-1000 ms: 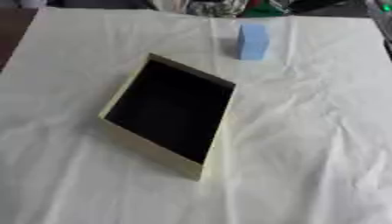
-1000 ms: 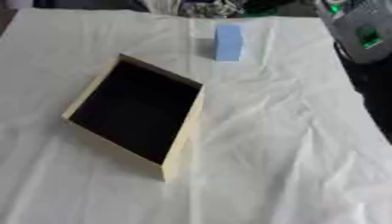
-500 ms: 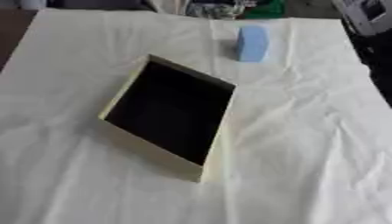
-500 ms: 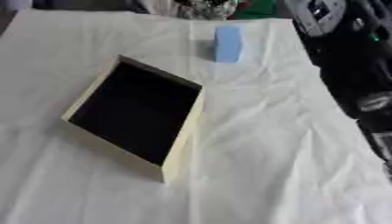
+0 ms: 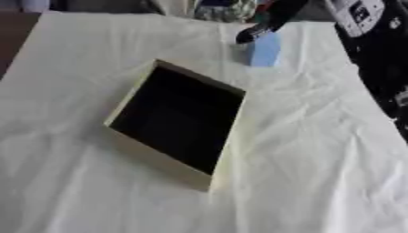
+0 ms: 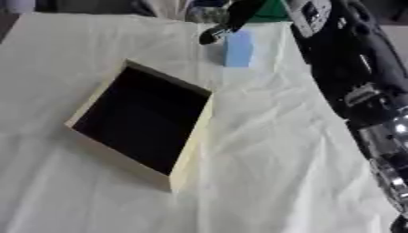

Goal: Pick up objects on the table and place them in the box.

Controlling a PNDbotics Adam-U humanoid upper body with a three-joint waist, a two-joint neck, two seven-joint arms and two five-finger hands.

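left eye view | right hand (image 5: 267, 23) stretched above blue block (image 5: 264, 51)

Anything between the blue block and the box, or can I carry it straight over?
Nothing visible stands between them. The blue block sits on bare white cloth beyond the box, whose dark inside looks empty. The right hand is at the block's upper left edge.

No legible text or labels anywhere.
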